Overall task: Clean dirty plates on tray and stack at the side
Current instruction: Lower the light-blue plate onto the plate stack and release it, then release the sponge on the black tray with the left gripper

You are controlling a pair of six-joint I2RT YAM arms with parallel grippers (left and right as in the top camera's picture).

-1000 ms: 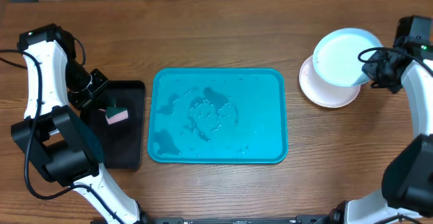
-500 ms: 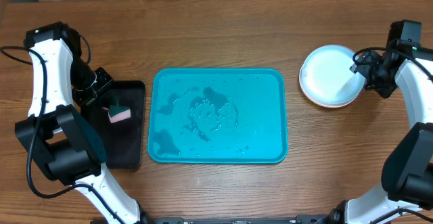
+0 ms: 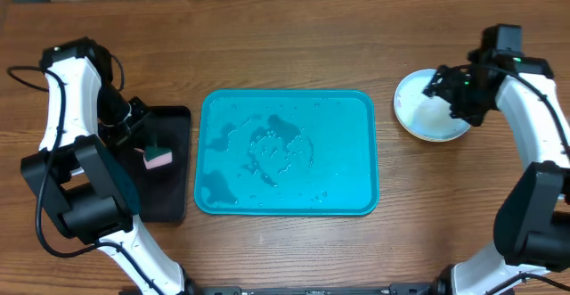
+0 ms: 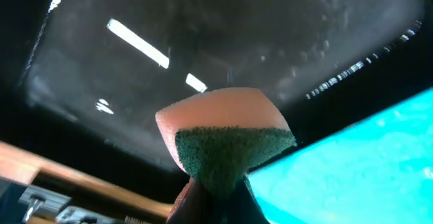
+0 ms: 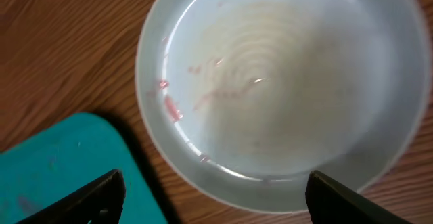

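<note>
The turquoise tray (image 3: 287, 94) lies mid-table, wet, with no plates on it. Pale plates (image 3: 417, 110) sit stacked on the wood to its right. In the right wrist view the top plate (image 5: 284, 82) shows faint reddish streaks. My right gripper (image 3: 451, 95) hangs over the stack, open, with its dark fingertips (image 5: 101, 193) apart and nothing between them. My left gripper (image 3: 134, 127) is shut on a pink and green sponge (image 3: 158, 158) over the black tray (image 3: 169, 197). The left wrist view shows the sponge (image 4: 226, 136) pinched in the gripper (image 4: 213, 197).
The narrow black tray (image 4: 203, 34) lies just left of the turquoise tray (image 4: 365, 170). A corner of the turquoise tray (image 5: 61, 170) lies close to the plates. Bare wooden table (image 3: 294, 45) surrounds everything. Cardboard shows at the far edge.
My right gripper lowered the pale plate onto the plate on the table, let go and opened, then shifted left over the stack. The left arm moved slightly with the sponge.
</note>
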